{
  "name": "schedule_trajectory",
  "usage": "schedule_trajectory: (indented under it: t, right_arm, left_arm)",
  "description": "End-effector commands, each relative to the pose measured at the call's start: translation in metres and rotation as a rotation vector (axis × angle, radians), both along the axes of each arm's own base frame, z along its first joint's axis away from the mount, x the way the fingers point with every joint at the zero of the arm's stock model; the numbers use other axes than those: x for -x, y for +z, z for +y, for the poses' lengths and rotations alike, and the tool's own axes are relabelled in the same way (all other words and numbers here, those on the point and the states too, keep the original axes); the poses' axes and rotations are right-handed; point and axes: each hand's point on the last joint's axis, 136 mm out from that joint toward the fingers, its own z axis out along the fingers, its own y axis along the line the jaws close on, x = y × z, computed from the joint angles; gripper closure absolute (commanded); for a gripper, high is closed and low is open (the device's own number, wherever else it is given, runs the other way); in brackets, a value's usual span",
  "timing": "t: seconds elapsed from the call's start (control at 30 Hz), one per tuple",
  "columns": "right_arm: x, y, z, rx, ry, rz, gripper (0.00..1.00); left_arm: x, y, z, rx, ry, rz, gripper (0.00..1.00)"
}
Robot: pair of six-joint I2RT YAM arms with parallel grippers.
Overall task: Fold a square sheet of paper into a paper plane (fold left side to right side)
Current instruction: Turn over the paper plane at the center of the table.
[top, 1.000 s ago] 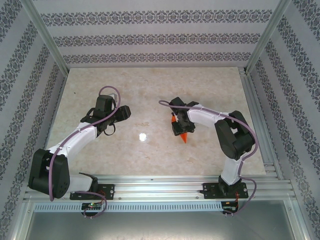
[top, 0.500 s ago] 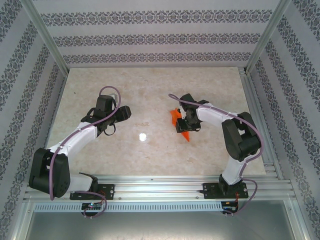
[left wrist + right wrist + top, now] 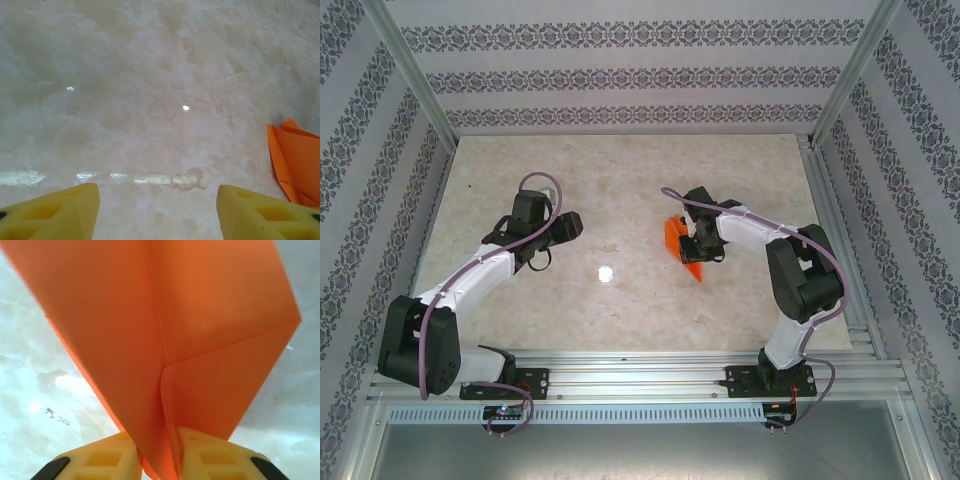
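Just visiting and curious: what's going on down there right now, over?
Left gripper open, empty, over table. Right gripper pinching folded orange paper plane. Nothing in the way.

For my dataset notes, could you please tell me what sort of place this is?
Probably a lab robot cell: a marble-look table fenced by aluminium framing and patterned backdrop walls, with two arms bolted to a rail.

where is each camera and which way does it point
Top external: above and behind the bases, looking down on the table; left arm and right arm show.
Left wrist: low over the table, facing across it; left gripper open at bottom, paper at right.
Right wrist: faces the paper, pinched in the right gripper.
All three share the paper.
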Motion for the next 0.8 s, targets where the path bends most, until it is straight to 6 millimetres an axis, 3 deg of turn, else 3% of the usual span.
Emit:
schedule_trajectory:
  t: [0.0, 0.27, 0.57, 0.77]
  right_arm:
    - [-0.007, 0.004, -0.009, 0.061, -0.001, -0.029, 0.77]
    - [-0.008, -0.007, -0.006, 0.092, 0.007, -0.01, 0.78]
    - [-0.024, -0.002, -0.014, 0.109, -0.016, -0.029, 0.8]
    - [-0.033, 0.012, -0.013, 0.025, -0.043, -0.035, 0.99]
  left_arm:
    - [-0.008, 0.008, -0.001, 0.005, -0.011, -0.023, 0.37]
    - [-0.007, 0.005, -0.001, 0.006, -0.01, -0.018, 0.37]
    - [-0.008, 0.006, -0.002, 0.01, -0.011, -0.02, 0.36]
    - [-0.01, 0.007, -0.003, 0.014, -0.012, -0.023, 0.36]
